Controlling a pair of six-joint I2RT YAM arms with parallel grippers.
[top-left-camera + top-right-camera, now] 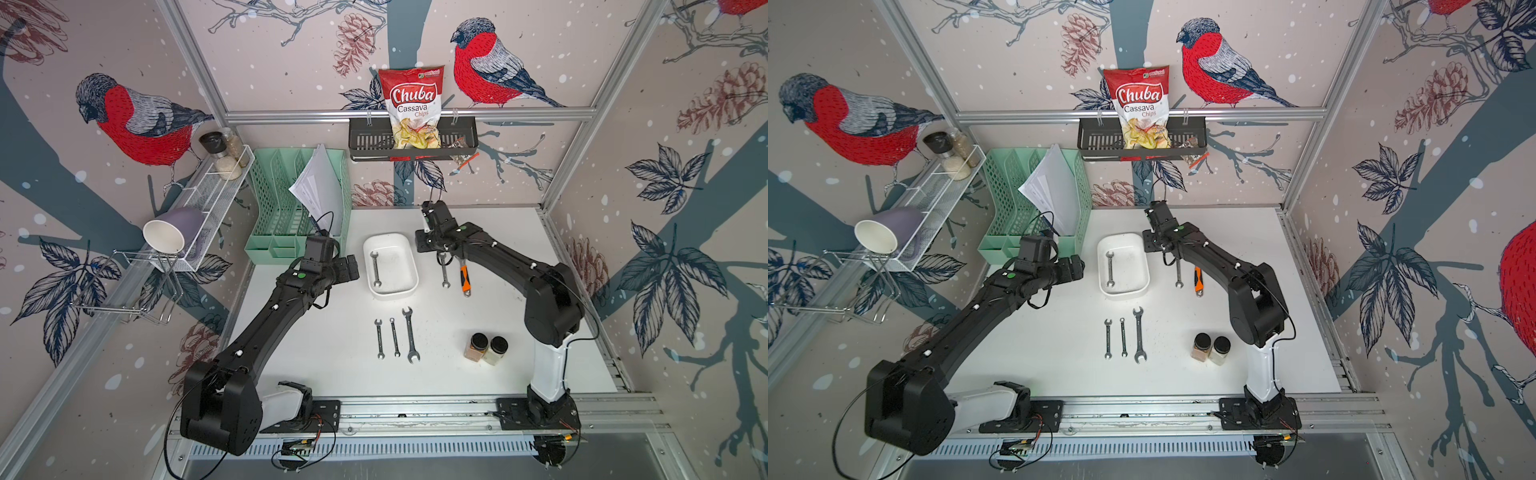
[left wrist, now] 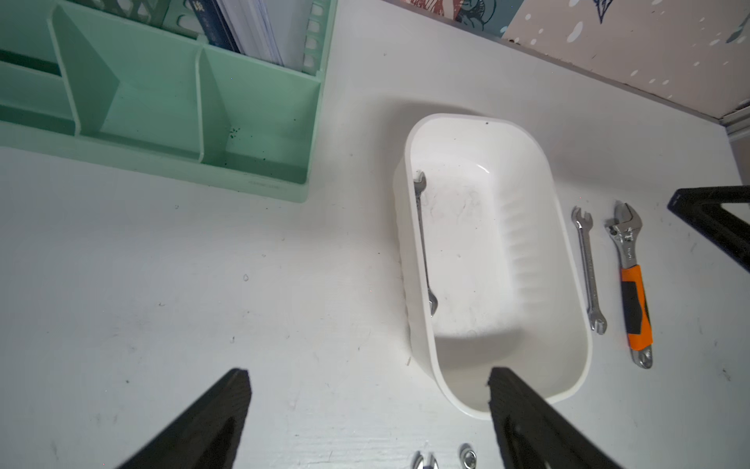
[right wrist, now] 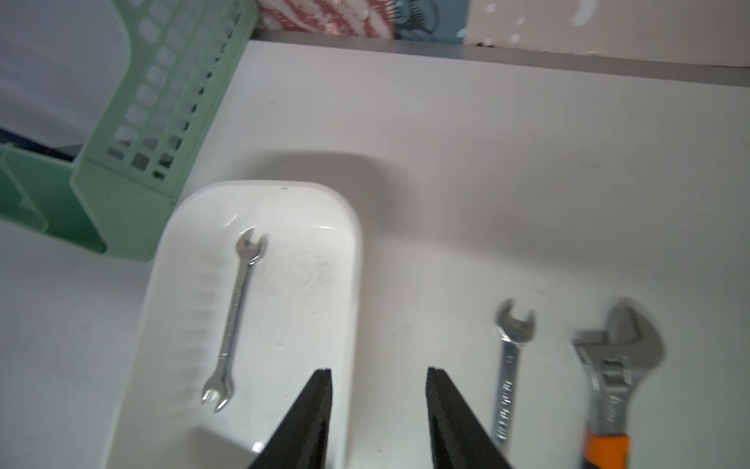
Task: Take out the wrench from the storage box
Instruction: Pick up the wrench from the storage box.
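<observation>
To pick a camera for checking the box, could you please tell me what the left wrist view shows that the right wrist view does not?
Left wrist only: the orange-handled steel adjustable wrench end to end, and a wrench head at the frame edge. Right wrist only: the small steel open-end wrench unobstructed. Both: the shallow white plastic storage box holding it, and a second open-end wrench outside.

Six wrenches (image 1: 376, 269), one storage box (image 1: 392, 293), one mug (image 1: 185, 222).
</observation>
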